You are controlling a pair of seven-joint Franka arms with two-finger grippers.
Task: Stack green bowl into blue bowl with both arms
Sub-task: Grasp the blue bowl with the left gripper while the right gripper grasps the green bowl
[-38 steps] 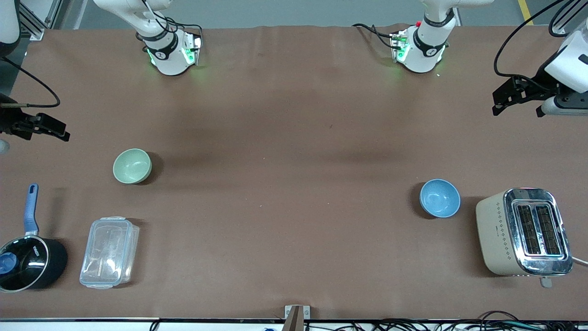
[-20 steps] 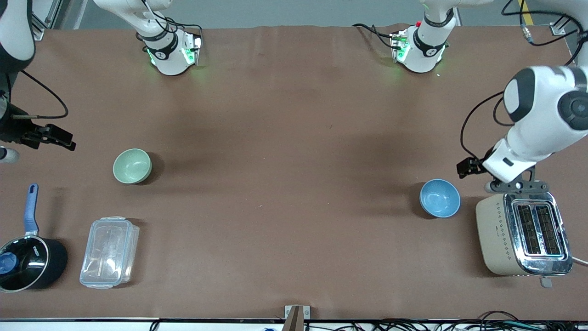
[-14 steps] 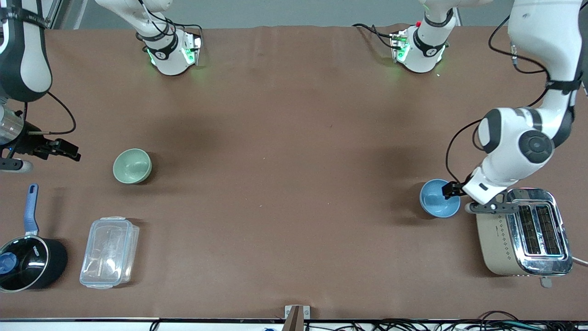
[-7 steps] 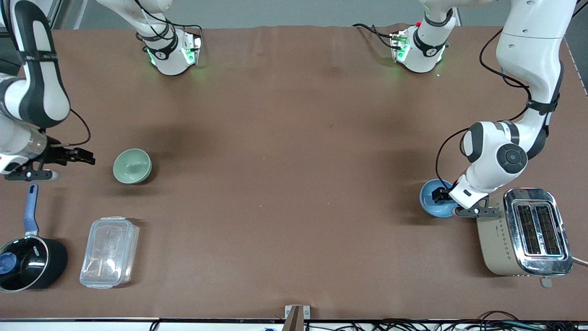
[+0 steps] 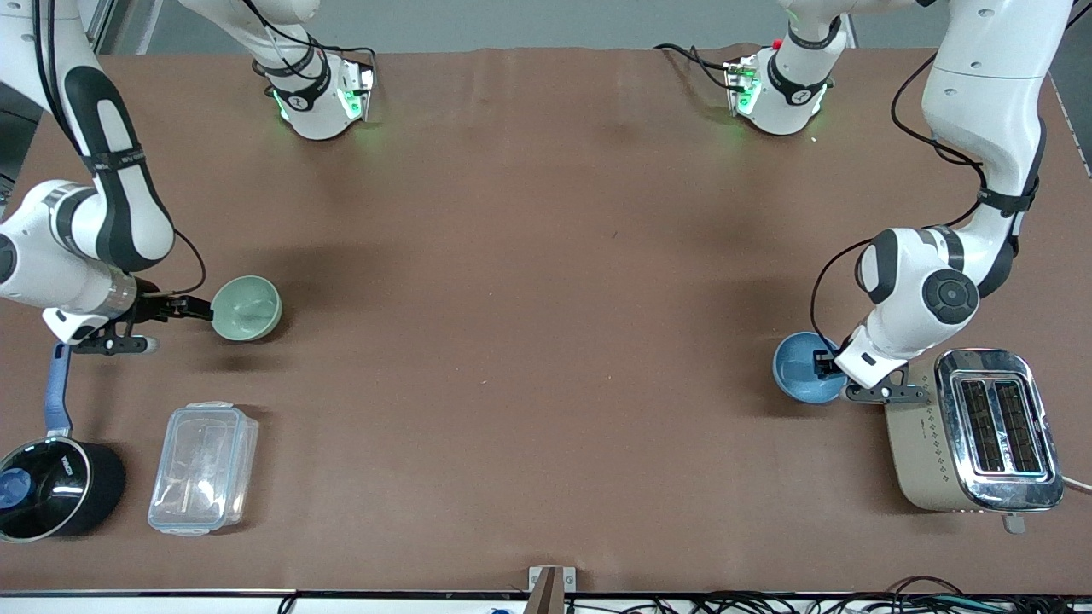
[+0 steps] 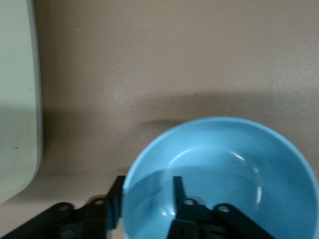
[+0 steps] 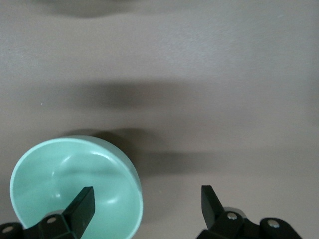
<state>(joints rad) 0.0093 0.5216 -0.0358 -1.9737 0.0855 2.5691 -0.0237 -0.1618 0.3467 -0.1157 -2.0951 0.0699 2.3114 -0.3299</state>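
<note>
Currently, from the front, the green bowl [image 5: 246,308] rests on the surface [image 5: 529,341] toward the right arm's end, and the blue bowl [image 5: 802,367] sits beside the toaster [image 5: 972,431]; the bowls are well apart, so stacking is not yet begun. Left wrist view: the left tool [image 6: 145,199] straddles the blue bowl's rim, one finger inside, one outside, closing on it. Right wrist view: the right tool [image 7: 147,205] is spread wide, holding nothing, one finger over the green bowl.

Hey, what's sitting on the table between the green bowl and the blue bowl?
Nothing: in the front view only bare brown table lies between the green bowl and the blue bowl.
</note>
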